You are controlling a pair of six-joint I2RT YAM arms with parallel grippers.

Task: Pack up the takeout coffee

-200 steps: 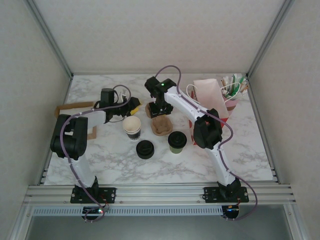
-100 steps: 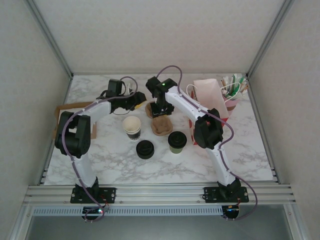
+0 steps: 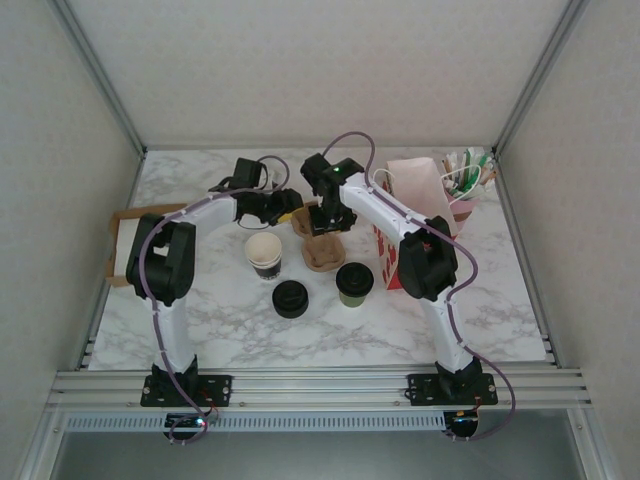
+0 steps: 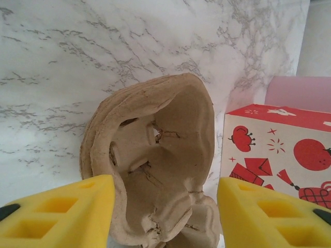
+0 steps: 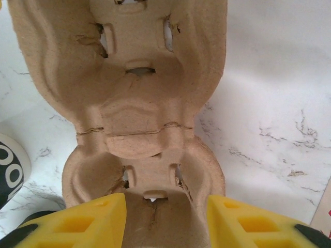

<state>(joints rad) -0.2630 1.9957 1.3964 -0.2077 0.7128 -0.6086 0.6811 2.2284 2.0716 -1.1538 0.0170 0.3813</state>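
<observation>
Table [image 3: 200, 320]: marble top, both arms reaching to its middle, toward the far edge.

Printed red-and-white bag [image 3: 415, 185]: standing toward the far right corner. Nothing seen packed into it.

Pulp cup carrier [image 3: 322, 248]: two cells, lying mid-table, both cells empty in the wrist views.

Takeout coffee [image 3: 354, 282]: upright, lid on, standing free just on the near-edge side of the carrier and slightly right. Not in a cell, not touched by either arm.

Lidless cup [image 3: 264, 254]: left of the carrier. Loose black lid [image 3: 290, 298]: nearer the near edge, between the two cups.

Left gripper [image 3: 296, 212]: at the carrier's far end, jaws apart with the far cell between them; no squeeze evident.

Right gripper [image 3: 328, 222]: over the carrier, fingers [image 5: 77, 222] open above one cell, clear of its walls.

Progress, judged: early. Work so far concerns the carrier only. Remaining: secure or position the carrier, seat the coffee in a cell, then probably load it into the bag.
</observation>
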